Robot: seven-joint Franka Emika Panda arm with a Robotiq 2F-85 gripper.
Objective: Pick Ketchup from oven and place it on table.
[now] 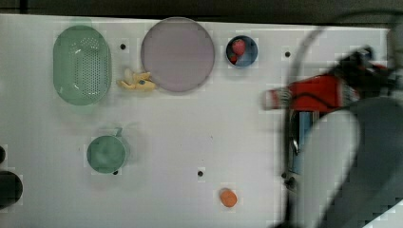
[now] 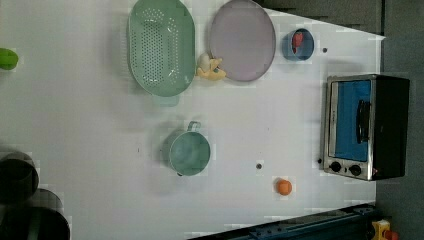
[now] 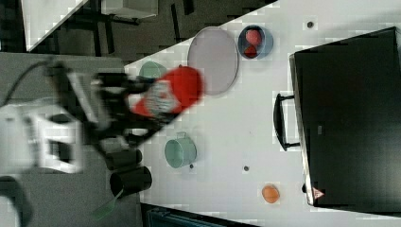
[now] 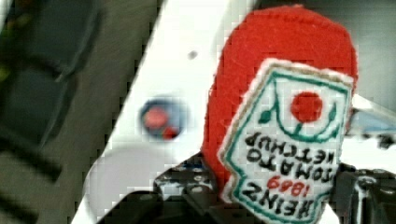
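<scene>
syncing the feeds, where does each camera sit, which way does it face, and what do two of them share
top view: overhead, looking down on the white table; blurred arm with the red ketchup bottle.
left view: high, facing the boxy black oven front; no arm.
right view: high, behind the oven; end effector shut on the bottle.
wrist view: on the arm, bottle label close.
Top and left views share the green colander and orange fruit.
</scene>
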